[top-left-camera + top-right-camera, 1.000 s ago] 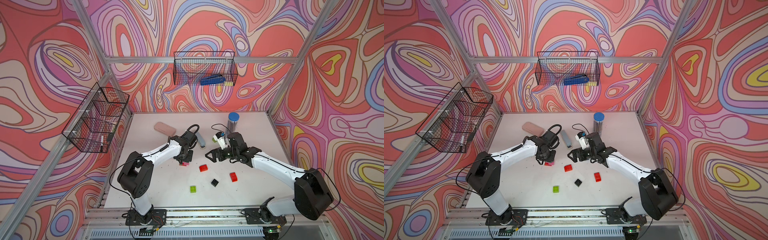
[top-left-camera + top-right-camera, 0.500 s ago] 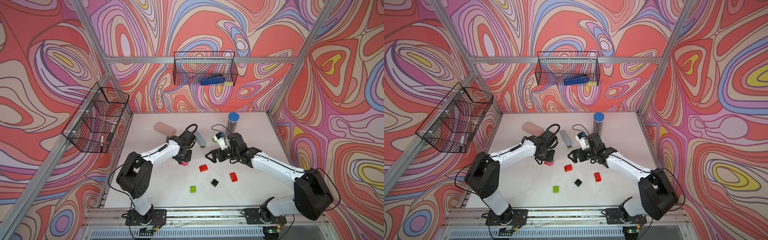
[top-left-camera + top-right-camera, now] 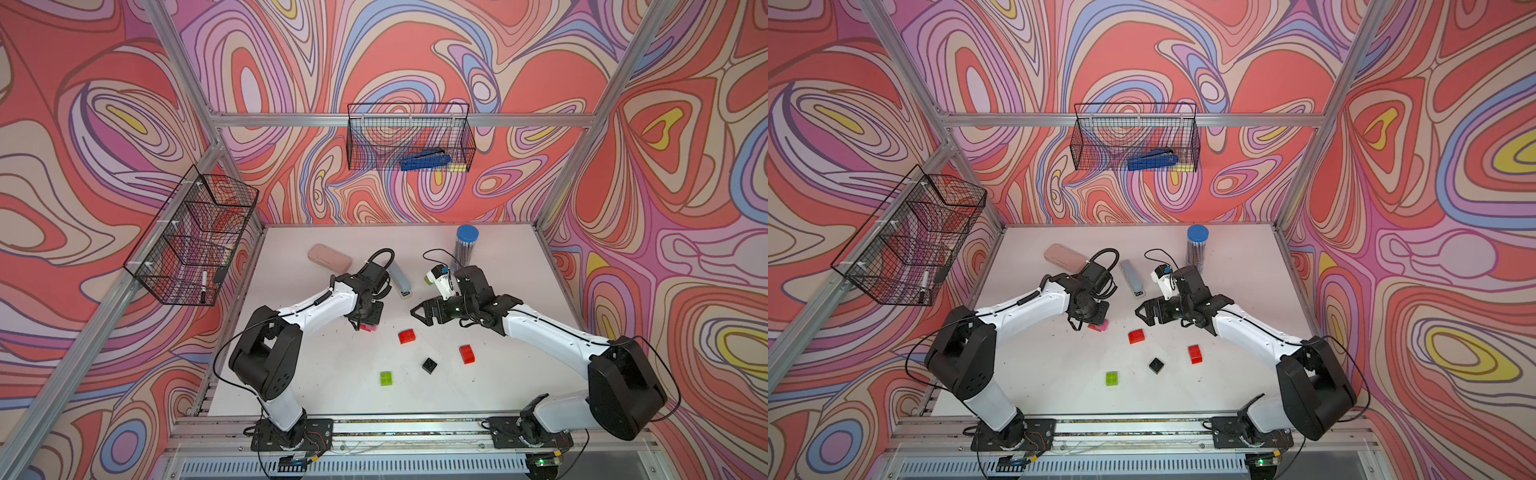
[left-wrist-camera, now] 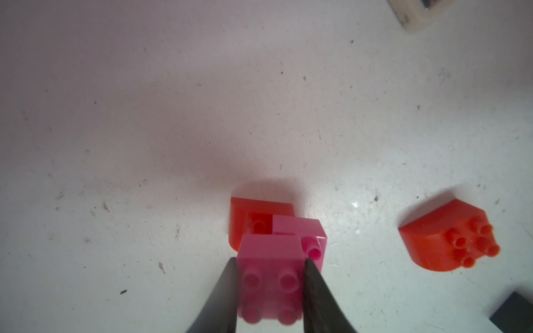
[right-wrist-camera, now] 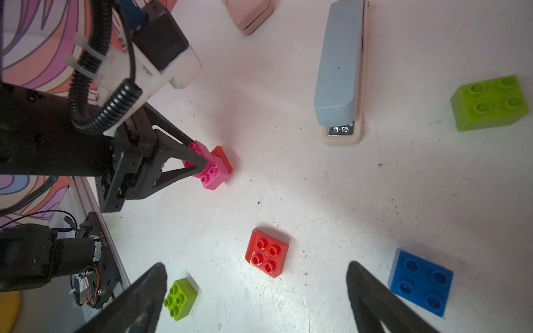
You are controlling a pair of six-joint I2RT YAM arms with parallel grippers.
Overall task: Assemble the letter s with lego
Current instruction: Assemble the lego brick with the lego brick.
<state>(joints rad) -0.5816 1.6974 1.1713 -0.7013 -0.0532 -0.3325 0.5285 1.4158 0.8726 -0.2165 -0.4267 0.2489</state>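
Left gripper pinched narrow on a pink brick, down at the small stack just left of centre of the table in both top views. The stack is a second pink brick on a red base brick. Can't tell if the held one is seated or only resting. Right gripper jaws wide, empty, hovering above a loose red brick, so nothing braces the stack. Risk: pressing down off the studs would likely skid or tip the stack, and the slick brick could twist between the fingertips. Other lego lies loose lower centre: black brick, lime brick.
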